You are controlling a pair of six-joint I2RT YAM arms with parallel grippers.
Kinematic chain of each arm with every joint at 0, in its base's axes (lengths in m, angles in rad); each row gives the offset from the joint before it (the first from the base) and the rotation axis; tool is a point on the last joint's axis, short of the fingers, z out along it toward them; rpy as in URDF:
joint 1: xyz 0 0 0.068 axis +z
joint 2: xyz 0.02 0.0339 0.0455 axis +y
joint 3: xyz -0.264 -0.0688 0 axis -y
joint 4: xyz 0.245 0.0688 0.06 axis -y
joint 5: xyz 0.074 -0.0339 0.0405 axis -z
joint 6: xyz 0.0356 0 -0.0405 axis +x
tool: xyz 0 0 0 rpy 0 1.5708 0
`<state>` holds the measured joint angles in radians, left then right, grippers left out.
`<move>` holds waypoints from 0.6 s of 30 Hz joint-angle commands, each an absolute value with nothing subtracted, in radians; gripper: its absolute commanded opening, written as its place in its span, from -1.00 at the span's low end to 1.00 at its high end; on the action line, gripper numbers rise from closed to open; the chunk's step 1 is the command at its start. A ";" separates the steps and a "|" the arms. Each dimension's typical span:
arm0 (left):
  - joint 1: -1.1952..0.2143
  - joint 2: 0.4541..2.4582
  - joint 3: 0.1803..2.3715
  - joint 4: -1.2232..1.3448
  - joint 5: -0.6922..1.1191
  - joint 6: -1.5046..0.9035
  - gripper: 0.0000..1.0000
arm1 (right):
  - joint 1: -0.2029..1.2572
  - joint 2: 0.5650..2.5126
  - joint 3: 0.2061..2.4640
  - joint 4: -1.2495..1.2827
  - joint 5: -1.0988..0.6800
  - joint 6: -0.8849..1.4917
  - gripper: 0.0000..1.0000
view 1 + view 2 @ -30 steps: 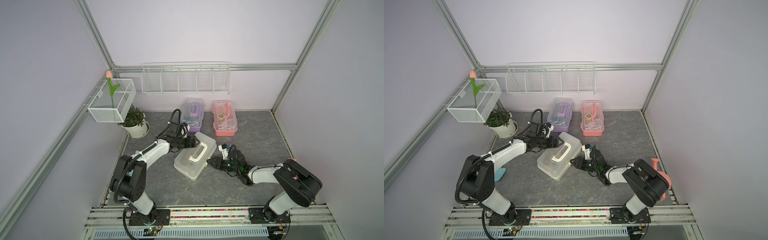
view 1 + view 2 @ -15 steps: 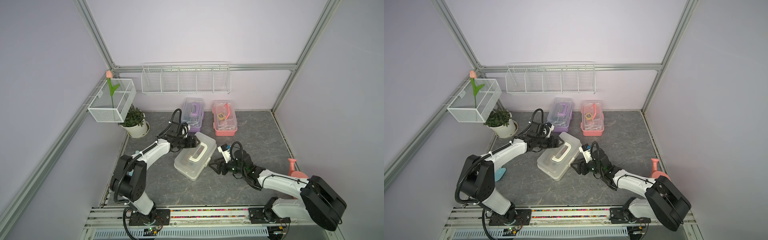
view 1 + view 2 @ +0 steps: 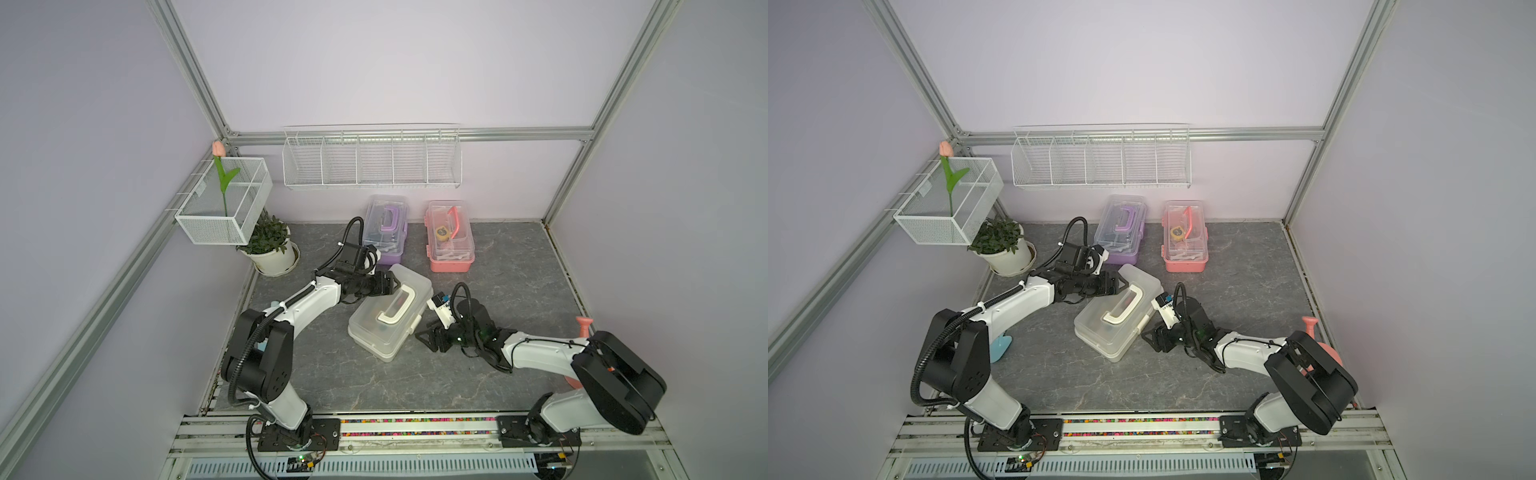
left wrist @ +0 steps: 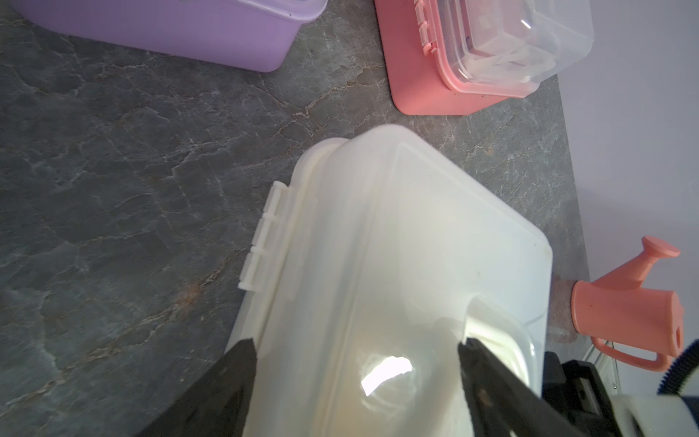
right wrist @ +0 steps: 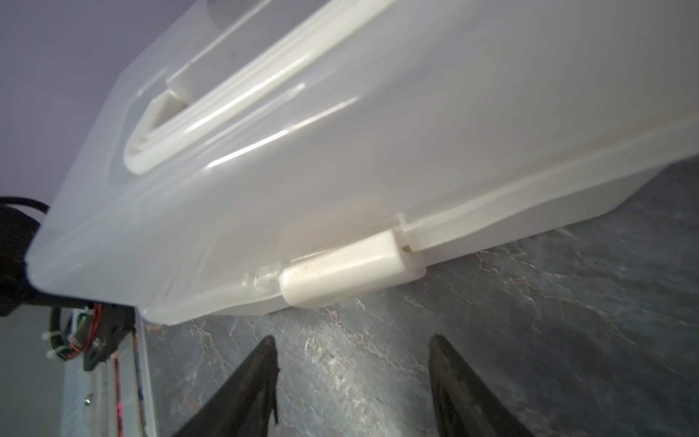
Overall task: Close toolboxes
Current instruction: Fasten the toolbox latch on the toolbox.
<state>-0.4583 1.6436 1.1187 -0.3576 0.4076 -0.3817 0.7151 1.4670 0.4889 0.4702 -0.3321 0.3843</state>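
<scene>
You have three toolboxes on a grey marbled tabletop point(image 3: 498, 270) enclosed by pale lilac walls point(image 3: 374, 62). The white toolbox point(image 3: 390, 320) lies askew at the centre with its lid down, and behind it the purple toolbox point(image 3: 384, 228) and pink toolbox point(image 3: 451, 237) stand side by side. Your left gripper point(image 3: 394, 285) is spread over the white toolbox's far end. Your right gripper point(image 5: 351, 344) is also spread, holds nothing, and sits just short of its latch point(image 5: 348, 272). Beyond it hang two wire baskets point(image 3: 372, 160). One potted plant point(image 3: 270, 245) and one watering can point(image 3: 584, 328) flank it.
</scene>
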 commanded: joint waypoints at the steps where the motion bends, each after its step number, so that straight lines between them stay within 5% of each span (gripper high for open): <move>1: -0.478 1.687 1.106 -0.457 0.415 -0.392 0.70 | 0.712 1.502 0.401 0.783 -0.378 0.742 0.17; 11: -0.478 1.697 1.111 -0.449 0.430 -0.379 0.70 | 0.706 1.830 0.316 1.431 -0.363 1.160 0.26; 18: -0.477 1.680 1.101 -0.460 0.414 -0.372 0.70 | 0.715 1.811 0.322 1.432 -0.309 1.105 0.40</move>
<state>-0.4583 1.6508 1.1240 -0.3561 0.4072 -0.3706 0.7204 1.8622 0.3305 1.3006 -0.4042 1.0744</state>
